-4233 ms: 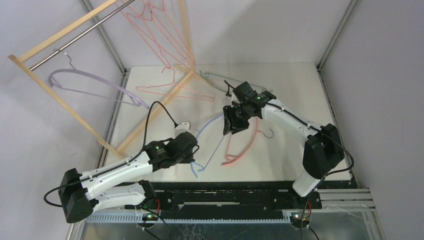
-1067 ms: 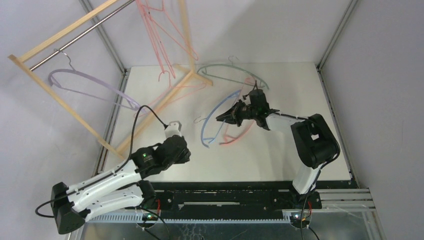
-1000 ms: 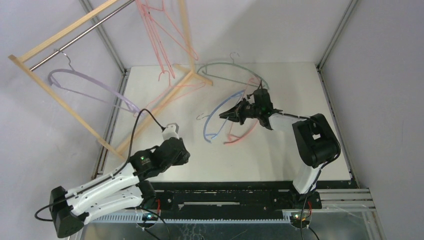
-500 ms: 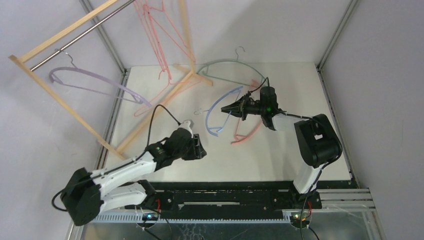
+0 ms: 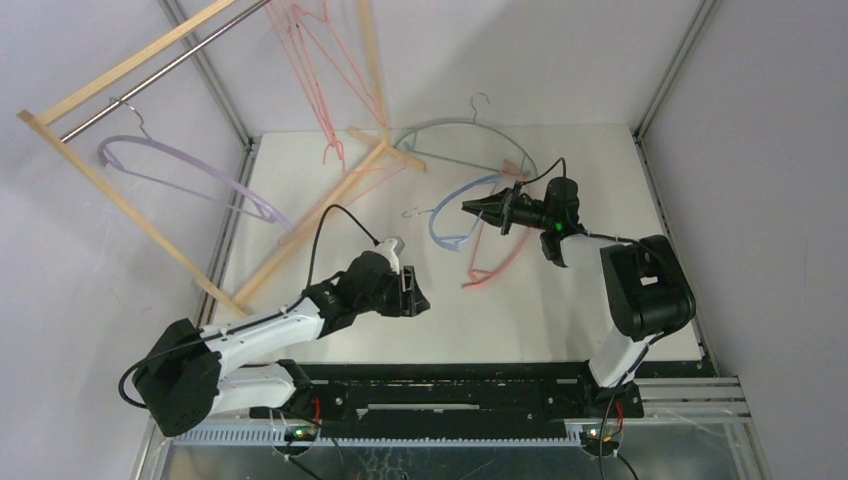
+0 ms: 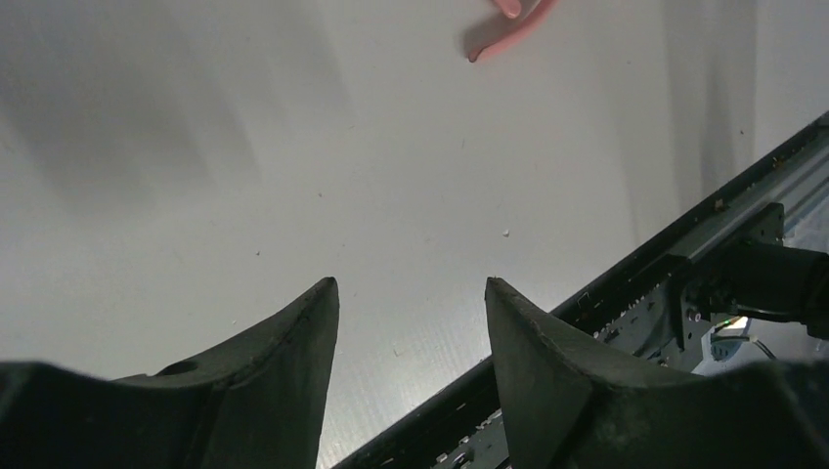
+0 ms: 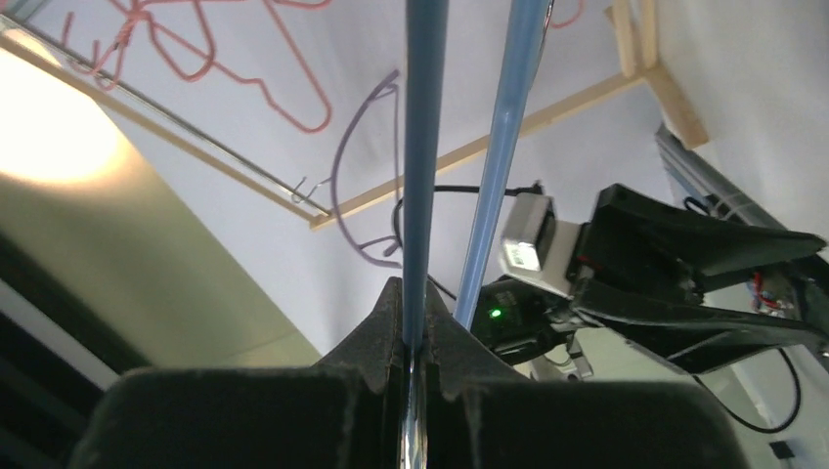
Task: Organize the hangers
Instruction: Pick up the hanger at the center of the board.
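My right gripper (image 5: 478, 209) is shut on the thick blue hanger (image 5: 437, 218) and holds it above the table's middle. In the right wrist view the blue hanger (image 7: 425, 147) runs up from between the closed fingers (image 7: 391, 322). A pink hanger (image 5: 497, 268) lies on the table below it. My left gripper (image 5: 418, 300) is open over bare table, nothing between its fingers (image 6: 293, 342); a pink hanger tip (image 6: 508, 12) shows far ahead. A lilac hanger (image 5: 180, 152) hangs on the rod. Pink-red wire hangers (image 5: 330, 90) hang further along. A green hanger (image 5: 440, 124) sits at the back.
The light wooden rack frame (image 5: 120, 70) with its metal rod (image 5: 170, 65) leans across the back left, one leg (image 5: 300, 230) crossing the table. Metal corner posts (image 5: 665, 75) stand at the back. The black rail (image 5: 480, 385) runs along the near edge.
My right gripper has carried the blue hanger up and toward the back. My left arm has swung right toward the table's middle and its gripper has opened.
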Controlling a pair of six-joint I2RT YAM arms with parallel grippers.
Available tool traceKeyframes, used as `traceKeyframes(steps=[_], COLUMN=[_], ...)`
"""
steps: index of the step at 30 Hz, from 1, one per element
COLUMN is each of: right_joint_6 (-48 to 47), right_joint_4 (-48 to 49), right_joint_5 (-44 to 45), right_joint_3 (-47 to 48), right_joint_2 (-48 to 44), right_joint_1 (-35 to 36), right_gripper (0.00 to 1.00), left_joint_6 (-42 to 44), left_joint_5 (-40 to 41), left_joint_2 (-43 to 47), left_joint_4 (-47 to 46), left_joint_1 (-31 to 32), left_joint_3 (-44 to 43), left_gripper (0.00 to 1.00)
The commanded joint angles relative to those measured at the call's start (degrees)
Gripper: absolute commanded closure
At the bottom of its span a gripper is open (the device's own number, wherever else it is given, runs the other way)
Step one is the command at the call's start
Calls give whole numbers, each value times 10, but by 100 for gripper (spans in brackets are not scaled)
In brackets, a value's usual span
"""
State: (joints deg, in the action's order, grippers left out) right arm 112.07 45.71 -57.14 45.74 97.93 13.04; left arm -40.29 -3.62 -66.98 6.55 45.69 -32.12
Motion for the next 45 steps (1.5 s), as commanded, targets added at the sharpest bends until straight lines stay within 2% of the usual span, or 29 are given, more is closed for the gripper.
traceKeyframes(steps=[1, 5, 9, 15, 19, 21, 24, 26, 34, 40, 45], right_joint_6=[86, 112, 140, 143, 194, 202, 191, 176, 136, 72, 73], right_joint_4=[132, 166, 211, 271, 367, 386, 387, 387, 368, 284, 278], right_joint_5=[-6, 0, 4, -12, -8, -17, -46, -68, -121, -145, -148], right_joint_3=[-6, -15, -22, -36, -49, -49, -49, -49, -65, -83, -83], right_joint_2=[-32, -33, -27, -17, 2, 3, -4, -10, -45, -108, -130], right_joint_1=[-18, -31, -36, -43, -51, -57, -68, -74, -71, -47, -25], right_gripper=[100, 100, 100, 100, 100, 100, 100, 100, 100, 100, 100], left_joint_6=[15, 15, -13, -36, -51, -57, -68, -80, -160, -202, -267], left_joint_5=[-33, -44, -78, -102, -112, -121, -138, -149, -201, -230, -248], left_joint_2=[-5, 2, 22, 22, 4, -4, -10, -8, -27, -87, -152], left_joint_4=[-83, -104, -162, -188, -218, -236, -265, -289, -420, -497, -624], left_joint_1=[-8, -16, -51, -81, -88, -93, -106, -124, -193, -199, -199], left_joint_3=[18, 26, 58, 51, 43, 46, 53, 64, 78, 43, 41], left_gripper=[38, 34, 31, 31, 31, 31, 30, 24, 23, 23, 14])
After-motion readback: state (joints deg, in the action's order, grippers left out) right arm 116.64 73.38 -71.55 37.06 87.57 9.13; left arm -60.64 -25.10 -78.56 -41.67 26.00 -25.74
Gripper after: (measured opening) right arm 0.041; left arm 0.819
